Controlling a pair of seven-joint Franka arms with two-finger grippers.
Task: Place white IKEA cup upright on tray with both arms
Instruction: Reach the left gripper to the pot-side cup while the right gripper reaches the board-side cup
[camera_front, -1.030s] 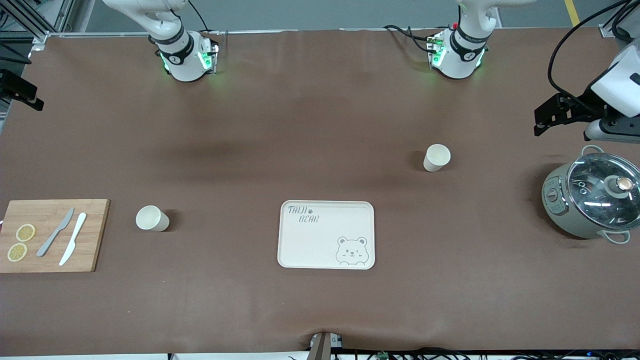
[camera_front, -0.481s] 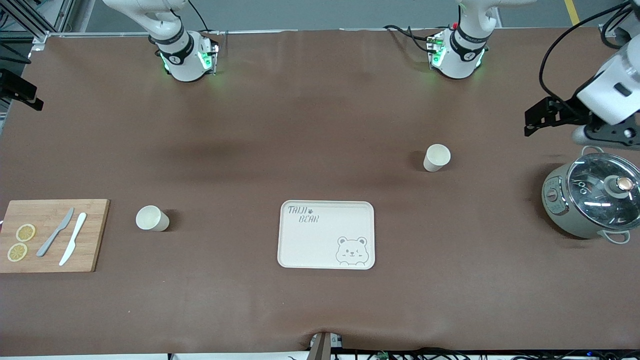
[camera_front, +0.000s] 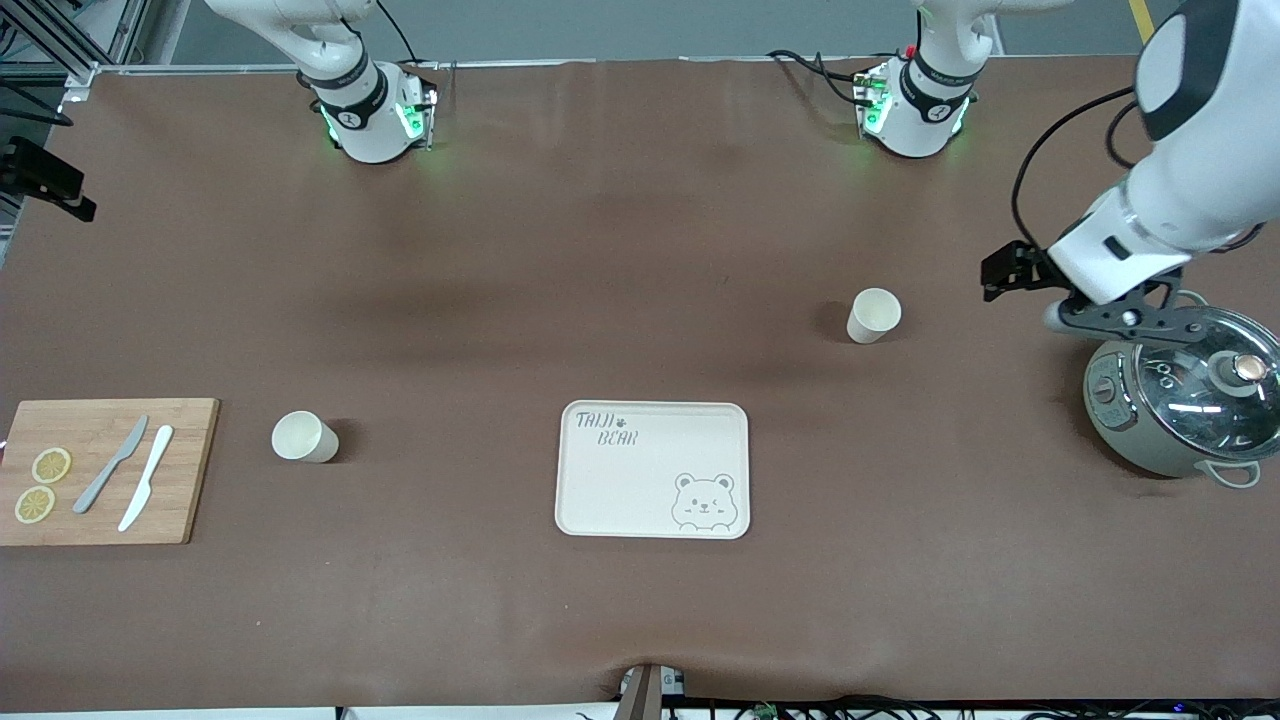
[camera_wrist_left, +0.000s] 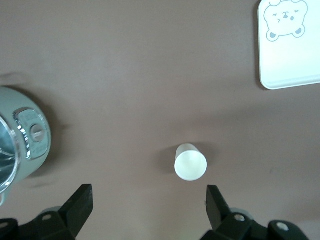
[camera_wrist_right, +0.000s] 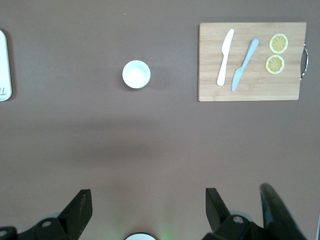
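The approach is in hand: the left gripper (camera_wrist_left: 147, 200), wide open and empty, hovers near the upright white plastic cup (camera_front: 873, 315) and must descend around it, while the right gripper (camera_wrist_right: 145, 202), also open and empty, waits.

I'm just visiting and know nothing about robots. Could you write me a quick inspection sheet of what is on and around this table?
Surface: brown table cover, smooth along its near edge.
Job's things: cream tray bare; one white cup upright toward the left arm's end; another white cup beside the cutting board.
Clutter: two knives and two lemon slices on the board; lidded pot.
Grippers: left gripper open, over the table near the first cup; right gripper open, arm waiting at its end.
Cables: black cable looping along the left arm; more at the bases.
Surroundings: metal framing at a table corner.
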